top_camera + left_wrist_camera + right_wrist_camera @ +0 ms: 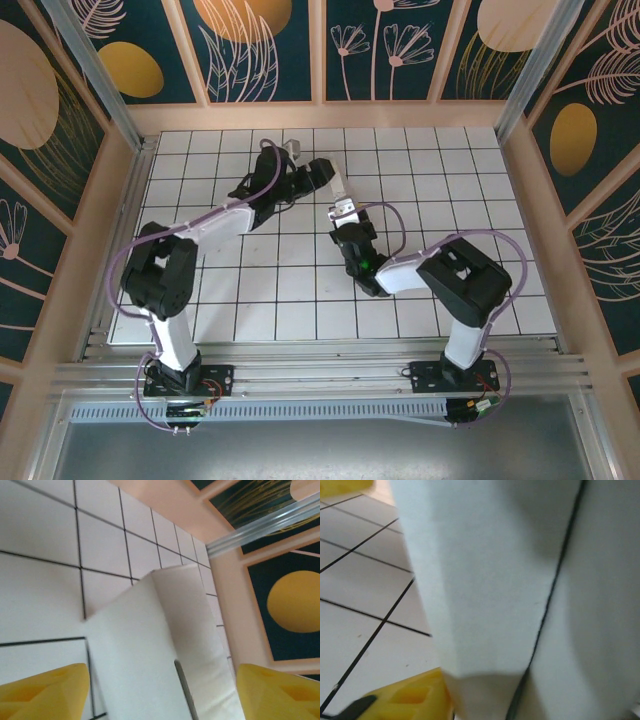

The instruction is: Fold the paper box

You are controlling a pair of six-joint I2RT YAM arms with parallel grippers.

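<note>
White thin-cardboard paper box [150, 645] is at the middle of the gridded table [250, 290], one panel between the wide-spread left pincer [162, 677], unclamped. Right pincer [345, 213] is close at the box's near side; can't tell its grip.

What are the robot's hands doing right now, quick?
Left hand: open, paper box between its fingers.
Right hand: partly open and closing, grip unclear; the paper box blocks the view.

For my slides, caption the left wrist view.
White paper box framed by the open left gripper, gridded table behind.

White gridded table [420, 160] ringed by dark floral wall panels [400, 50].
</note>
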